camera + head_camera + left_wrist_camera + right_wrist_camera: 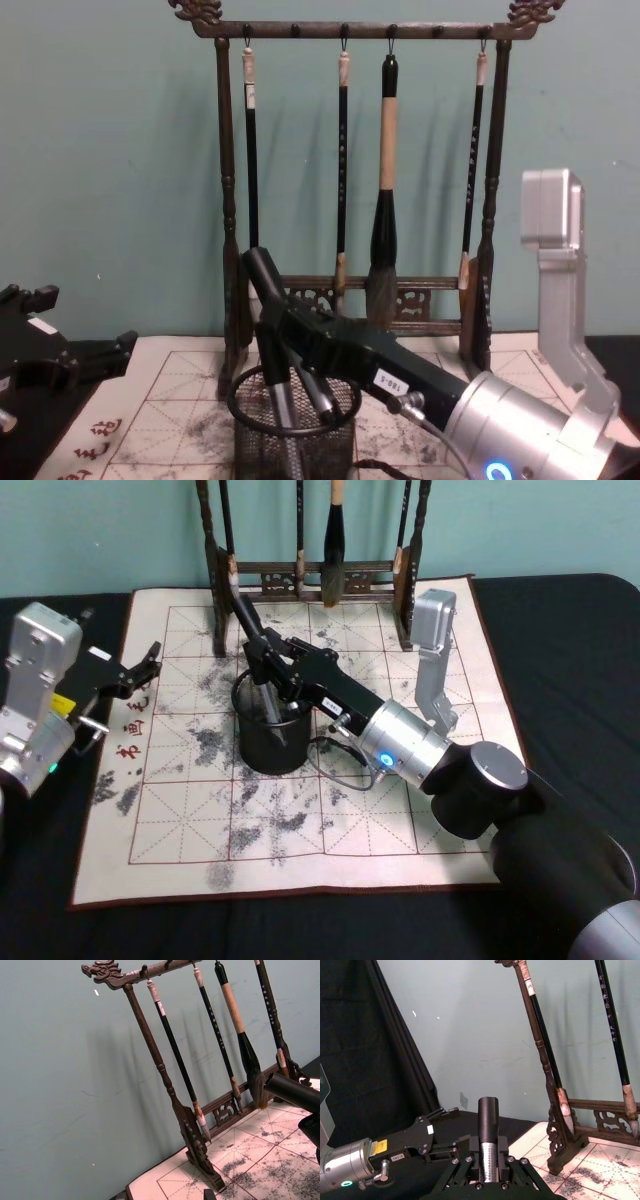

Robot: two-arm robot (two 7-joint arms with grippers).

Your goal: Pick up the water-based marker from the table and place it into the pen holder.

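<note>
The water-based marker (249, 614), with a black cap and a silver body, leans with its top toward the brush rack. Its lower end sits inside the pen holder (272, 752), a black wire-mesh cup on the white mat of the table (330, 830). My right gripper (277, 680) is shut on the marker just above the cup's rim. From the chest, the marker (263, 277) reaches down into the pen holder (300, 445), with the right gripper (305, 372) beside it. The right wrist view has the marker (488, 1119) clamped upright. My left gripper (146, 666) stands open at the mat's left edge.
A tall bronze-coloured brush rack (313, 580) with several hanging brushes stands at the back of the mat, close behind the cup. A thin cable (335, 760) loops beside the cup. Black cloth surrounds the mat.
</note>
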